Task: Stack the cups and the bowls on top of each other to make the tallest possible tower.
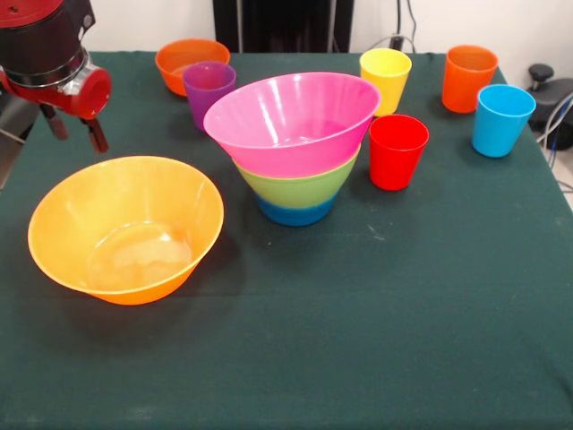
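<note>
Hanging just above and behind the big orange bowl [125, 228], the gripper [73, 128] has its jaws spread, nothing between them. Off to their side sits the tower [294, 148], pink on green on blue, with a purple cup [209, 91] behind it.

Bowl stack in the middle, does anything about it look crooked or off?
Yes. The pink bowl sits tilted on the green bowl, its rim higher on the picture's right, so it isn't nested squarely. The blue bowl beneath looks level. Nothing looks spilled or damaged.
</note>
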You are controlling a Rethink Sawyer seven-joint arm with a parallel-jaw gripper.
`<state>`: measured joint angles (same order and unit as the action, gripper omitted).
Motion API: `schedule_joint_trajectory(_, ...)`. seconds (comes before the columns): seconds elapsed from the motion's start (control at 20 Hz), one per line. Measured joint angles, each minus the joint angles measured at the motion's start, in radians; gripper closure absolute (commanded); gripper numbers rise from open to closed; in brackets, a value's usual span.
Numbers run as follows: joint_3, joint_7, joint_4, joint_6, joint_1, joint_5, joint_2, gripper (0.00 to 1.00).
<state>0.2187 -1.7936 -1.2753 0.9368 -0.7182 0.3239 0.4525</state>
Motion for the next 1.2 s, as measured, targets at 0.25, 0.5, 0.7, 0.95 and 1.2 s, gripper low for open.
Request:
schedule_joint_trajectory(0.25, 0.000, 0.000, -0.012, 0.000, -0.009, 0.000, -0.001, 0.00)
schedule_joint_trajectory(0.5, 0.000, 0.000, -0.015, 0.000, -0.013, 0.000, -0.001, 0.00)
schedule_joint_trajectory(0.7, 0.000, 0.000, -0.015, 0.000, -0.012, 0.000, -0.003, 0.00)
schedule_joint_trajectory(0.95, 0.000, 0.000, -0.015, 0.000, -0.013, 0.000, -0.011, 0.00)
schedule_joint_trajectory(1.2, 0.000, 0.000, -0.015, -0.005, -0.013, 0.000, -0.025, 0.00)
